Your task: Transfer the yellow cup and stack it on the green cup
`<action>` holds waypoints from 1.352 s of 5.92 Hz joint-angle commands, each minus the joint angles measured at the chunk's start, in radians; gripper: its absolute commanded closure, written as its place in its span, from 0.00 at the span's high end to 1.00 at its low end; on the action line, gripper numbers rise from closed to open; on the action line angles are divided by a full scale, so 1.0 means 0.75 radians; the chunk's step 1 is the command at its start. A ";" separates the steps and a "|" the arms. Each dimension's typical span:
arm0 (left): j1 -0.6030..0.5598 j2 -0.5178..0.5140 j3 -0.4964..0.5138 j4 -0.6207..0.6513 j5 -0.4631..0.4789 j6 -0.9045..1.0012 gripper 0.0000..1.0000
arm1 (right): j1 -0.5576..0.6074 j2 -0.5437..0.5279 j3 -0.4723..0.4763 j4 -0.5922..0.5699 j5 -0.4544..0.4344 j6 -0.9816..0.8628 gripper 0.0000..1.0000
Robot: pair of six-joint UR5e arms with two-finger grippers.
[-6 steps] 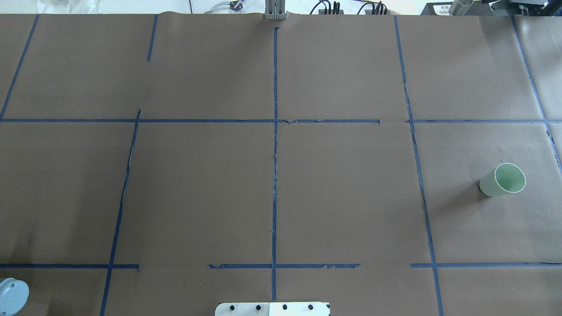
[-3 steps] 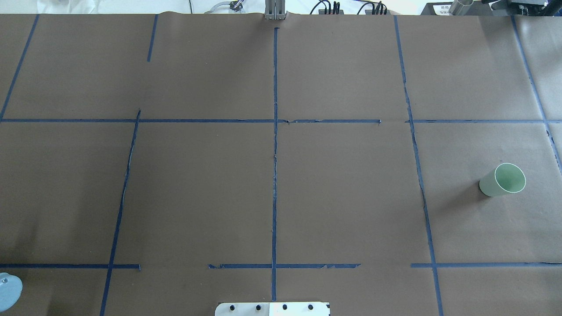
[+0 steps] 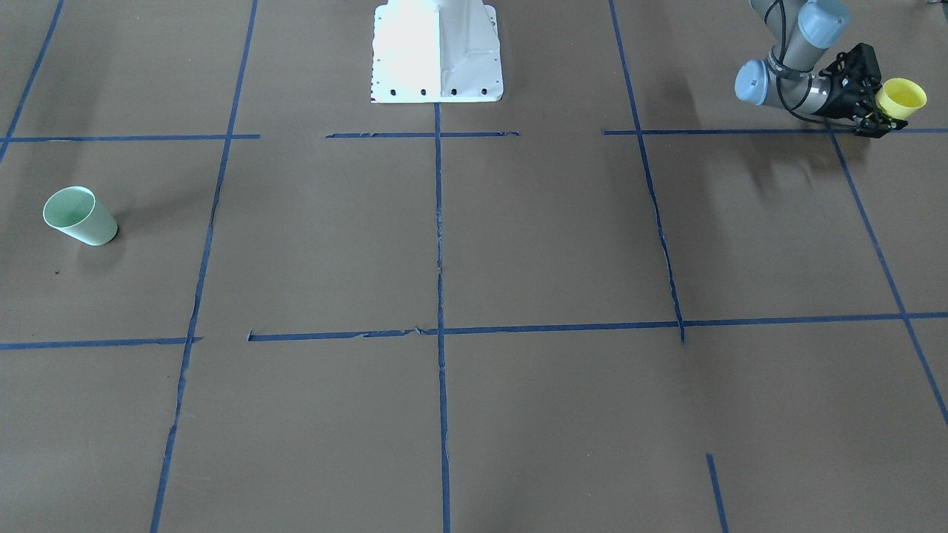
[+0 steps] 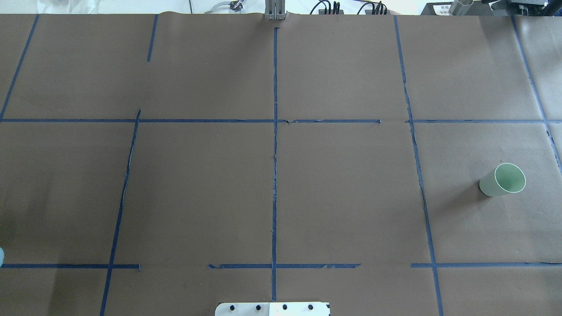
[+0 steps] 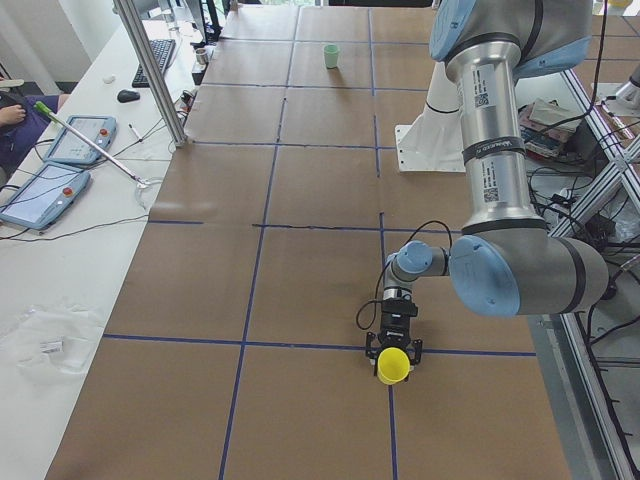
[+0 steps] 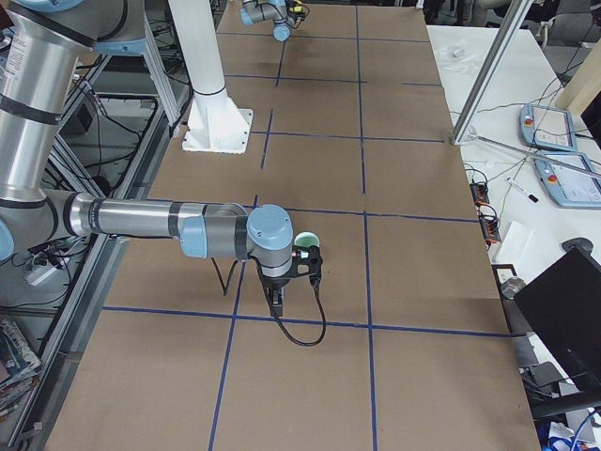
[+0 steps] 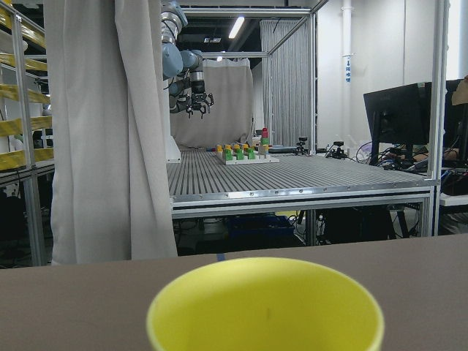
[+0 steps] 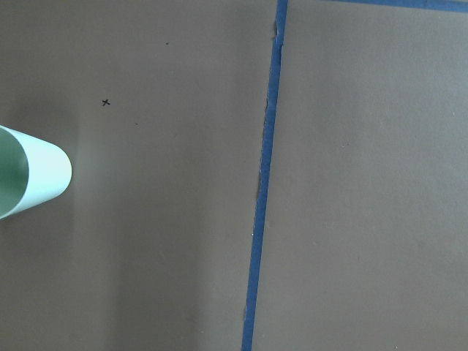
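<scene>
The table is covered in brown paper, with blue tape lines that cut it into big squares. A white base plate sits at the middle of the robot's edge. Past the far edge is a white desk with two tablets and a keyboard.

There are two cups and two arms. There is one yellow cup, at the table's left end near the robot's edge. The left claw pinches it from the side, with its mouth up. The cup does not touch the table.

There is one green cup. It stands on the table at the right end, about halfway between the robot's edge and the far edge. The right claw hangs near it. That claw is spread.
</scene>
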 commanded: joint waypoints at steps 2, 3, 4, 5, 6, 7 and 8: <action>-0.476 -0.030 0.008 -0.430 0.309 0.664 0.78 | 0.001 -0.002 -0.005 -0.004 0.001 0.002 1.00; -0.613 -0.030 0.041 -0.767 0.325 0.979 0.77 | -0.001 0.002 -0.001 0.001 0.003 0.002 1.00; -0.758 -0.042 0.086 -1.072 0.324 1.339 0.75 | -0.001 0.002 0.001 0.003 0.003 -0.002 1.00; -0.901 -0.085 0.155 -1.352 0.309 1.719 0.75 | -0.001 0.002 0.001 0.073 0.003 -0.004 1.00; -1.000 -0.156 0.215 -1.545 0.196 1.980 0.75 | -0.001 0.002 -0.001 0.107 0.014 0.006 1.00; -1.066 -0.177 0.219 -1.683 -0.004 2.161 0.75 | -0.003 0.026 -0.003 0.107 0.040 0.010 1.00; -1.101 -0.242 0.219 -1.816 -0.133 2.367 0.75 | -0.007 0.045 -0.003 0.107 0.077 0.014 1.00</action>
